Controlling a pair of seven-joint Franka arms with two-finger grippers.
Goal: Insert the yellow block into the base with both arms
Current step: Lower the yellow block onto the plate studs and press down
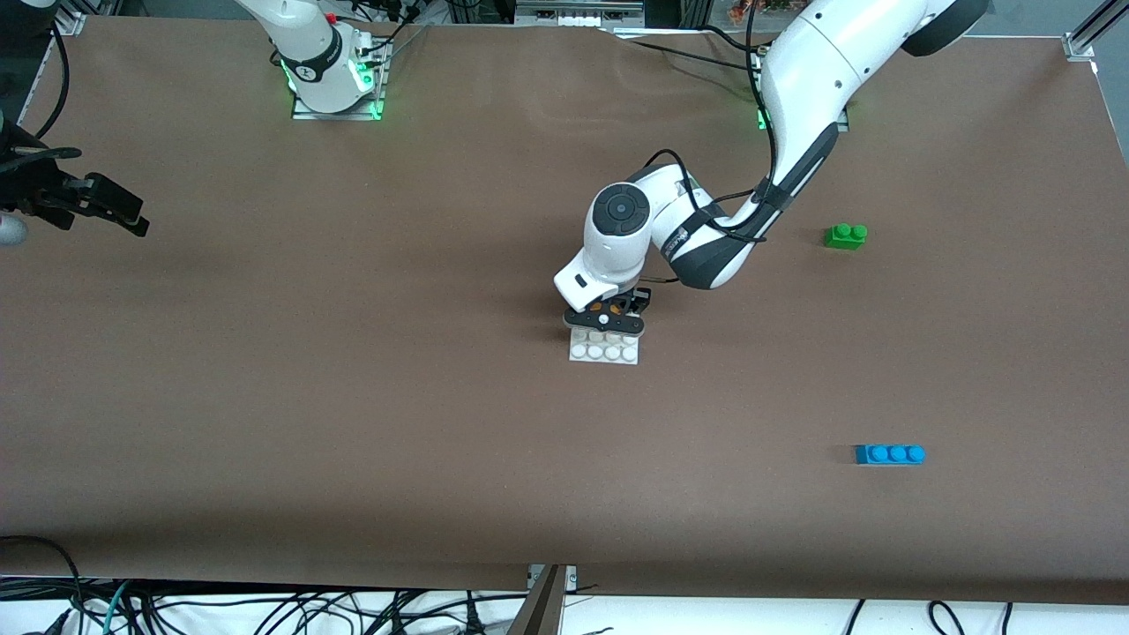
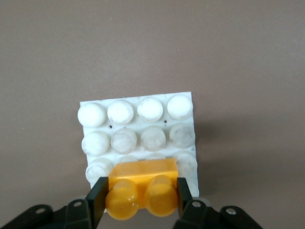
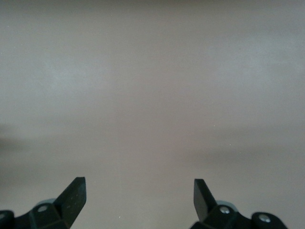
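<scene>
Left tool [image 2: 139,200] gripping yellow block [image 2: 142,187] on base [image 2: 138,125], right tool [image 3: 139,198] waiting, spread.

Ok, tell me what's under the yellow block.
The yellow block, clamped in the left end effector, sits over the base. The studs directly beneath are covered, so seating can't be seen.

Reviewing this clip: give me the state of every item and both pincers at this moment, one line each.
yellow block: clamped in the left pincer, over the base's studs.
base: flat on the table, studs up.
left pincer: shut on the yellow block, over the base.
right pincer: open, holding nothing, waiting over bare table at the right arm's end.
green brick: loose on the table, untouched.
blue brick: loose on the table, untouched.
</scene>
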